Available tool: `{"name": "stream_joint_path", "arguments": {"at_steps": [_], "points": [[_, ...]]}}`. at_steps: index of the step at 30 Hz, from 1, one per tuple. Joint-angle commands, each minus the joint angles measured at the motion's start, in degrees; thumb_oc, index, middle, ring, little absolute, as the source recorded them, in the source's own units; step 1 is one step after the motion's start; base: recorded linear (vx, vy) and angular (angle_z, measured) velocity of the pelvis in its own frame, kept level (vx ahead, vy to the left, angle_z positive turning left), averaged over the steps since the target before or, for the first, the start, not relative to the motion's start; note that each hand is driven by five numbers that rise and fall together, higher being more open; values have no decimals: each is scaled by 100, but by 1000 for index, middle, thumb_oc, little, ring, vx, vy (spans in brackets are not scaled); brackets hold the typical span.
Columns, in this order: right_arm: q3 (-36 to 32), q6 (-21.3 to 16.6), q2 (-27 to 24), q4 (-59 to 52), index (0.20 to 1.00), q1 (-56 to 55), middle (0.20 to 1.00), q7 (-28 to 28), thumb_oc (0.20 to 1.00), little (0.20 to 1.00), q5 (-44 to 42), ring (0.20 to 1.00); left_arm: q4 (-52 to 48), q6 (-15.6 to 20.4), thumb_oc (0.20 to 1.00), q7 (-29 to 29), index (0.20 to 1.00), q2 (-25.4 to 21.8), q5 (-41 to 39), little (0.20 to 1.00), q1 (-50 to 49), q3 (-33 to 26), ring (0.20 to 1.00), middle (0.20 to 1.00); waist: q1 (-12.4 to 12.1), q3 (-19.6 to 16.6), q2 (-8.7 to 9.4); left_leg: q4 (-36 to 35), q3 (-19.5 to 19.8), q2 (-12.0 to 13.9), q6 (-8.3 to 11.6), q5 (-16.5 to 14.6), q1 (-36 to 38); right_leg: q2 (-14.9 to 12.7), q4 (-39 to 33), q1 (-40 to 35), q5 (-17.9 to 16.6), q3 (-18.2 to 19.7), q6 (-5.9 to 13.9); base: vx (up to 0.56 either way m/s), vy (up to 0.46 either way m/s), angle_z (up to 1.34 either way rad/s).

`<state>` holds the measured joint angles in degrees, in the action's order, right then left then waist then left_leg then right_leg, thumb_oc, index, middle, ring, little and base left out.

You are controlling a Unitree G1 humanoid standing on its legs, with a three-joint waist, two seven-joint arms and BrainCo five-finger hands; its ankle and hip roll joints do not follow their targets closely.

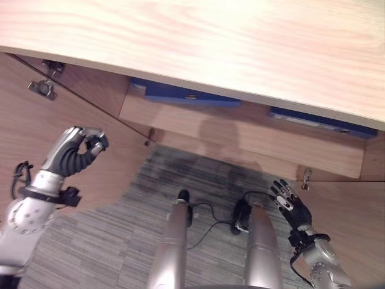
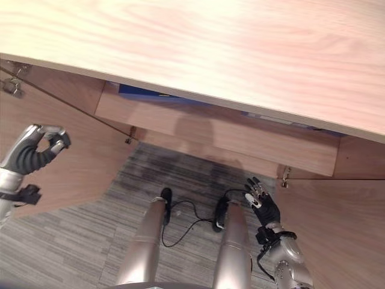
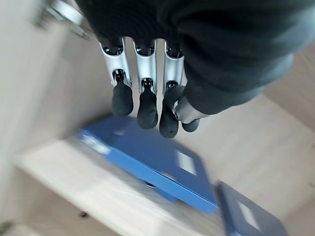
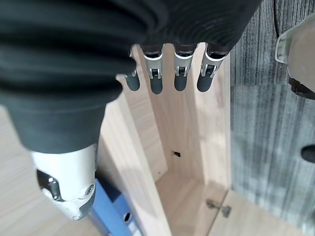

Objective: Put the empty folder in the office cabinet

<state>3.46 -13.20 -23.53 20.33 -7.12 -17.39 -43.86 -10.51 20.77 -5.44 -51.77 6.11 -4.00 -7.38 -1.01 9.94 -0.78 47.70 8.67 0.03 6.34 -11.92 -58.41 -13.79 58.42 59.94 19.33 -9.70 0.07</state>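
Note:
Three blue folders lie flat on the shelf inside the open office cabinet: two stacked at the left (image 1: 180,94) and one at the right (image 1: 319,120), all partly hidden under the cabinet's wooden top (image 1: 210,42). My left hand (image 1: 78,150) hangs in front of the open left door, fingers curled against the thumb and holding nothing. Its wrist view looks past the curled fingers (image 3: 142,103) at the left folders (image 3: 147,162), with the third folder (image 3: 246,211) beside them. My right hand (image 1: 292,205) is low by the right door, fingers spread and empty.
The left door (image 1: 36,126) stands swung open with a metal hinge (image 1: 42,88) near its top. The right door (image 1: 343,205) is open too. The shelf's front edge (image 1: 240,135) runs across the cabinet, and grey carpet (image 1: 120,241) lies in front.

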Motion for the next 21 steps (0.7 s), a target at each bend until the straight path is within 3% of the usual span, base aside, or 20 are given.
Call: {"name": "stream_joint_path", "arguments": {"at_steps": [1, 9, 16, 21], "points": [[159, -201, -144, -308, 1000, 34, 1000, 39, 1000, 1000, -104, 1000, -3, 36, 200, -442, 200, 26, 513, 200, 511, 27, 200, 200, 60, -32, 51, 13, -172, -39, -614, -646, 202, 142, -626, -293, 57, -63, 155, -7, -6, -8], [366, -89, -214, -326, 1000, 260, 1000, 143, 1000, 1000, -116, 1000, 370, -180, 200, -526, 200, 377, 770, 200, 1875, 938, 200, 200, 238, -63, 140, 7, -150, 8, -604, -617, 122, 170, -686, -231, -12, -75, 155, -12, 11, -7], [584, 42, -353, -346, 1000, 449, 1000, 187, 1000, 1000, -148, 1000, 1572, -545, 200, -608, 200, 529, 924, 200, 3394, 1866, 200, 200, 443, -162, 225, 228, -153, 79, -606, -655, -77, 177, -571, -53, 0, -1, 118, 7, 39, -7], [660, 113, -420, -317, 1000, 489, 1000, 186, 1000, 1000, -185, 1000, 2212, -650, 200, -700, 200, 542, 689, 200, 3935, 2142, 200, 200, 515, -198, 266, 268, -168, 96, -612, -662, -117, 189, -570, -27, -15, 6, 113, 9, 30, -5]]}}
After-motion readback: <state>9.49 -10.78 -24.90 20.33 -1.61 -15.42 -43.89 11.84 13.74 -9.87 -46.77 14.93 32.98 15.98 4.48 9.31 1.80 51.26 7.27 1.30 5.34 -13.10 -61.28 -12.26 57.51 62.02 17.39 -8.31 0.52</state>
